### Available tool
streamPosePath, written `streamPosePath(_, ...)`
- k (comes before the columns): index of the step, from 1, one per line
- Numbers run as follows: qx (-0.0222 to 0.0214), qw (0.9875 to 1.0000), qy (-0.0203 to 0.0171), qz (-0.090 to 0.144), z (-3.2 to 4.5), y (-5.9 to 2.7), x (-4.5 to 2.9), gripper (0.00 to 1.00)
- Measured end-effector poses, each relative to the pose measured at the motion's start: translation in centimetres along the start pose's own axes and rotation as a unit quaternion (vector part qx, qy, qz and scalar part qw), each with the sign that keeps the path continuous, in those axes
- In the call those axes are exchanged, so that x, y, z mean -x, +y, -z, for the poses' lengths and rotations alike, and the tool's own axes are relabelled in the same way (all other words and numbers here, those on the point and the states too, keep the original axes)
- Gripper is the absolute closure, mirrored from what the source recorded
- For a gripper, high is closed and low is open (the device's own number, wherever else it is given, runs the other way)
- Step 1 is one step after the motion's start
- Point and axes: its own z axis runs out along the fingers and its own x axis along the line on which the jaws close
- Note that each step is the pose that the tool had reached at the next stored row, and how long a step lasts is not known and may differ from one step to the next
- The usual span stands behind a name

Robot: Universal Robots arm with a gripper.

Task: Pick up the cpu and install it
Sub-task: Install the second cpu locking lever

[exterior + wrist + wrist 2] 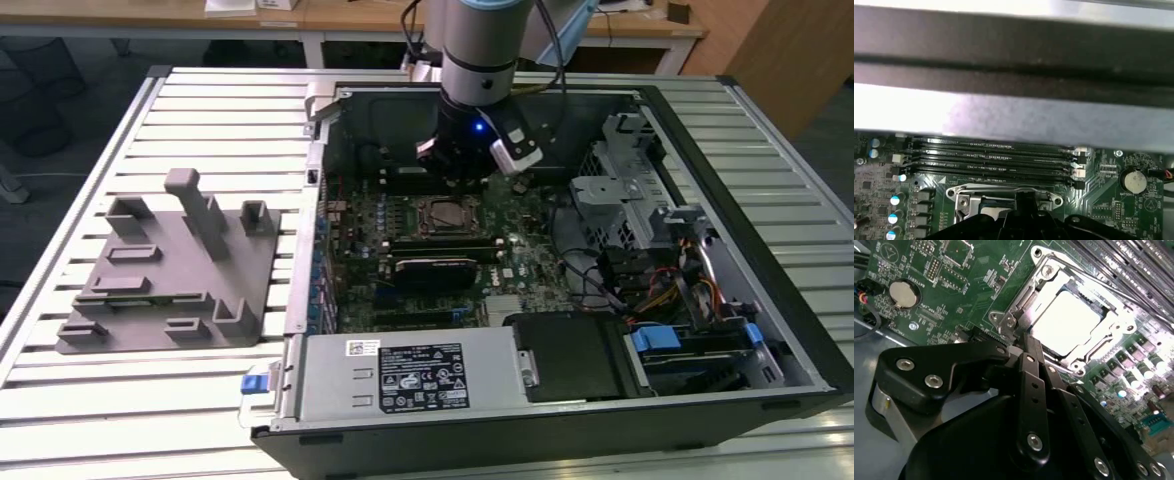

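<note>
Your gripper [1021,337], fingers pressed together and grasping nothing, sits at the socket's edge; the cpu [1069,320] could scrape if nudged.

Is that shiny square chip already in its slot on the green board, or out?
In. The chip lies flat inside the metal socket frame on the green board, with the gripper at the frame's edge.

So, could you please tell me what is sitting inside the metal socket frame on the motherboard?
The cpu lies flat inside the socket frame. The end effector covers the frame's near edge.
</note>
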Motion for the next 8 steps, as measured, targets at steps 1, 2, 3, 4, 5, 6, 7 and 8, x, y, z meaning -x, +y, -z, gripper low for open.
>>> streamPosePath(1, 0.0, 1.0, 0.0, 0.0, 0.31, 0.02, 0.01, 0.89)
streamPosePath(2, 0.0, 1.0, 0.0, 0.0, 0.62, 0.05, 0.02, 0.89)
streamPosePath(3, 0.0, 1.0, 0.0, 0.0, 0.89, 0.06, 0.02, 0.89)
streamPosePath(4, 0.0, 1.0, 0.0, 0.0, 1.03, 0.07, 0.02, 0.89)
streamPosePath(5, 0.0001, 1.0, 0.0, 0.0, 1.08, 0.07, 0.02, 0.89)
streamPosePath(6, 0.0002, 1.0, 0.0, 0.0, 1.08, 0.02, 0.02, 0.89)
streamPosePath(7, 0.0001, 1.0, 0.0, 0.0, 1.09, -0.09, 0.02, 0.89)
streamPosePath(8, 0.0, 1.0, 0.0, 0.0, 1.1, -0.31, 0.0, 0.89)
